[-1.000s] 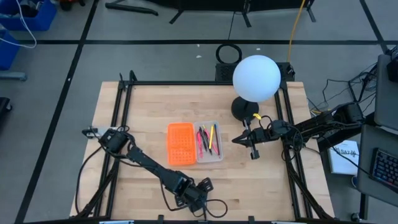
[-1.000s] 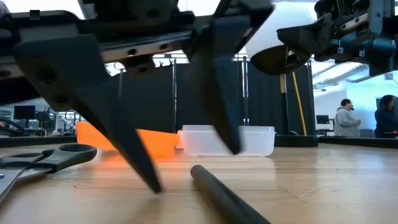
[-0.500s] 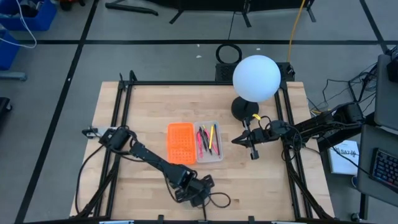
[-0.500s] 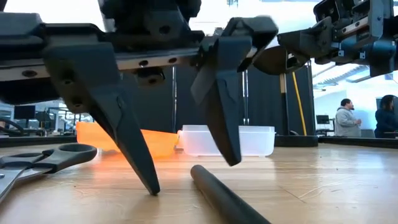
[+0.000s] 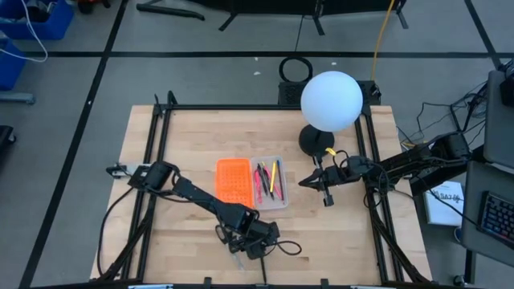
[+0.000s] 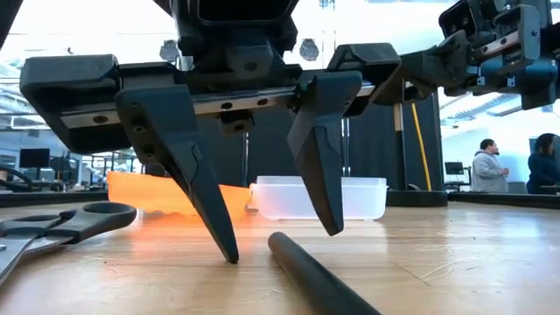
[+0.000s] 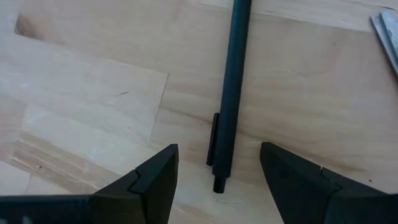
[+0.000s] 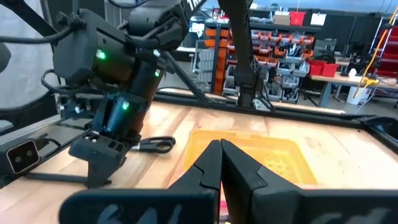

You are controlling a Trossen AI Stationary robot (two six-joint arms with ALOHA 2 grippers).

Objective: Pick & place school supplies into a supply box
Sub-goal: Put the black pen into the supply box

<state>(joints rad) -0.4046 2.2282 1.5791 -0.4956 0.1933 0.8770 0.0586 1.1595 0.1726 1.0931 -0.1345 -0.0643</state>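
The desk is seen from above as a pale wooden top with the white globe lamp at about one o'clock of its centre. The supply box lies open near the middle, its orange half toward nine o'clock and its whitish tray toward three o'clock; pink, yellow and dark pens are already held in the tray. The left tool is held low near the desk's six o'clock edge, its fingers spread wide apart and empty. The black pen lies flat on the wood between them, untouched, with its clip end nearest the wrist. The scissors rest just beside it, well apart from the box. The right tool is parked at three o'clock of the box, its fingers pressed together on nothing.

The grasp is judged to be the step in hand. The fingers are best lowered squarely astride the barrel, and closed only once the tips reach the wood, since a thin round pen is likely to roll away.
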